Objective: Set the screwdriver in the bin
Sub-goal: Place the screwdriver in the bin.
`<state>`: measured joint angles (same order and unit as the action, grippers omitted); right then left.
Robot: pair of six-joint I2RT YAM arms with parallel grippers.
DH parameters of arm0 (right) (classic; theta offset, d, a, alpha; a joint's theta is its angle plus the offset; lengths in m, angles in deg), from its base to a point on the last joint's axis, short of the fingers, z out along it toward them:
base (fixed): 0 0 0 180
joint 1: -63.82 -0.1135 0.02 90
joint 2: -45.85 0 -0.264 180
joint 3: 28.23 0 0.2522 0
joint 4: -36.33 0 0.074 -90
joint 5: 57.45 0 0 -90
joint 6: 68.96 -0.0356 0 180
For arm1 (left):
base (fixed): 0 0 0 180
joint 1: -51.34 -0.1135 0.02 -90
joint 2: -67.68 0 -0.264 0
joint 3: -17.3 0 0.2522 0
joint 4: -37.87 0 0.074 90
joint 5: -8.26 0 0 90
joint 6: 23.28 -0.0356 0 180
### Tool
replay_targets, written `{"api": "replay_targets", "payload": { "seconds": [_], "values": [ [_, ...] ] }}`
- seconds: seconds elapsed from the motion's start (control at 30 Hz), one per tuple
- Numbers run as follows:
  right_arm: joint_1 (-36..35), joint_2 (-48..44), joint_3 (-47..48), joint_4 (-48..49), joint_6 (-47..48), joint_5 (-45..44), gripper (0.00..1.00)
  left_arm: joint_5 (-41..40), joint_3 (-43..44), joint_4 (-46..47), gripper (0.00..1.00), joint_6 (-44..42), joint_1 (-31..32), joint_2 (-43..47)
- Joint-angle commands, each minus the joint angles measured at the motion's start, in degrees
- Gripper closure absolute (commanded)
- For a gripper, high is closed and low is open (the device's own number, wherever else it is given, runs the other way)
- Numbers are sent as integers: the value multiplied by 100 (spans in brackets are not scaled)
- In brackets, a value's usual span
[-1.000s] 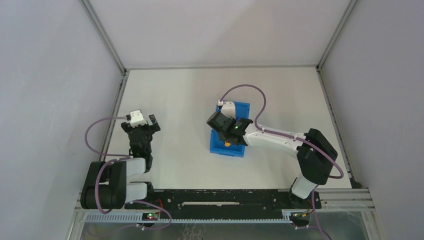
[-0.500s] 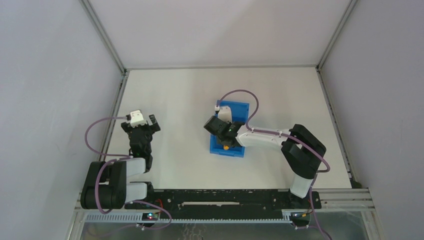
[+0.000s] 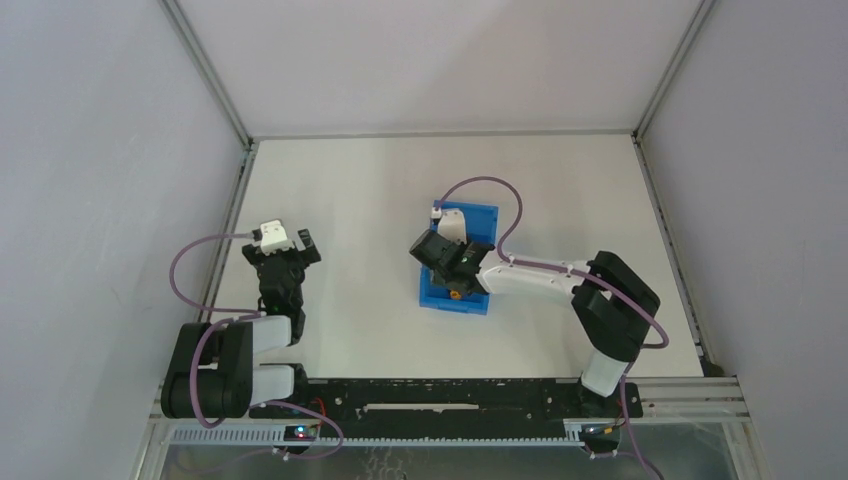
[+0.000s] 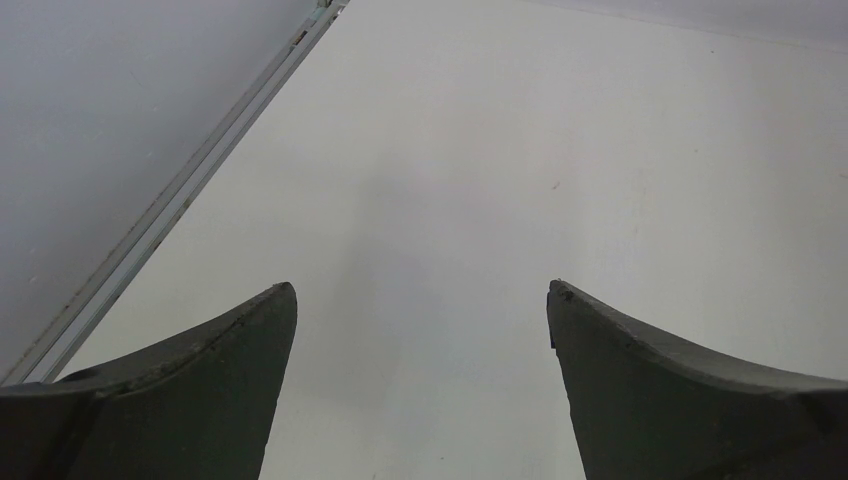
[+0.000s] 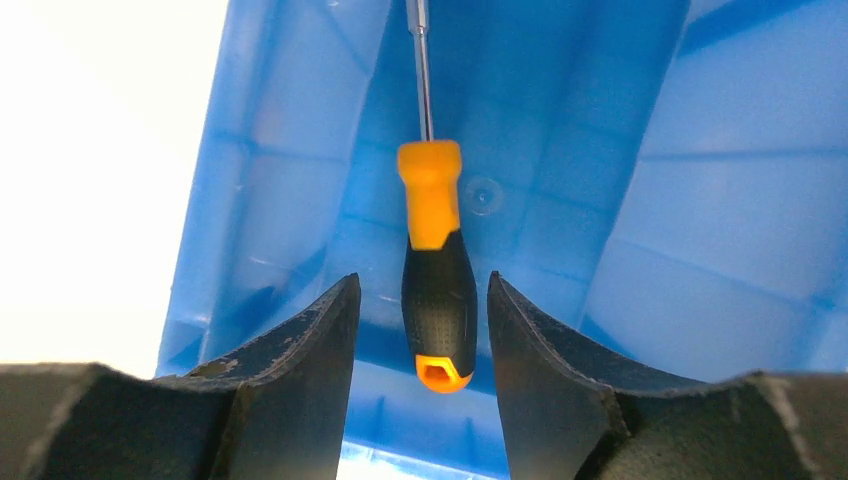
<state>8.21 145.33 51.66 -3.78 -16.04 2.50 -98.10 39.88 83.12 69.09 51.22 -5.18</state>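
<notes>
The blue bin (image 3: 487, 214) stands mid-table. The screwdriver (image 5: 430, 190), with an orange and black handle and a thin shaft, lies inside it on the bin's floor (image 5: 640, 200), shaft pointing away from me. Its orange end shows in the top view (image 3: 455, 294) near the bin's near wall. My right gripper (image 5: 425, 285) hangs over the bin (image 3: 447, 262), jaws open on either side of the handle with a gap on each side. My left gripper (image 3: 285, 250) is open and empty at the table's left, over bare table (image 4: 420, 290).
A metal frame rail (image 4: 180, 195) runs along the table's left edge close to my left gripper. Grey walls enclose the table on three sides. The right arm's purple cable (image 3: 480, 185) loops over the bin.
My right gripper has shifted slightly left and lower over the bin, and its arm has folded in. The screwdriver's orange end stays near the bin's near wall. The left arm has not moved.
</notes>
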Motion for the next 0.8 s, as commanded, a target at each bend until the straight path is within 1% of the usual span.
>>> {"api": "replay_targets", "payload": {
  "seconds": [0.0,0.17,0.4,0.53,0.57,0.63,0.73,0.77],
  "values": [
    [-64,-486,-3,-8,14,-280,41,-91,217,183,0,-140,30,61],
    [-72,-878,1,-116,49,-323,42,-90,219,182,0,-140,30,61],
    [7,-1505,74,-95,371,-242,42,-90,217,182,0,-140,30,61],
    [87,-1660,385,-274,656,-239,36,-88,217,183,0,-140,30,61],
    [106,-1674,482,-296,740,-247,33,-90,216,182,0,-140,30,61],
    [135,-1686,717,-362,924,-252,25,-91,221,188,0,-140,30,61],
    [196,-1625,1186,-513,1181,-292,6,-94,218,184,0,-140,30,62],
    [226,-1592,1358,-563,1275,-297,1,-94,217,184,0,-140,30,61]
  ]
}}
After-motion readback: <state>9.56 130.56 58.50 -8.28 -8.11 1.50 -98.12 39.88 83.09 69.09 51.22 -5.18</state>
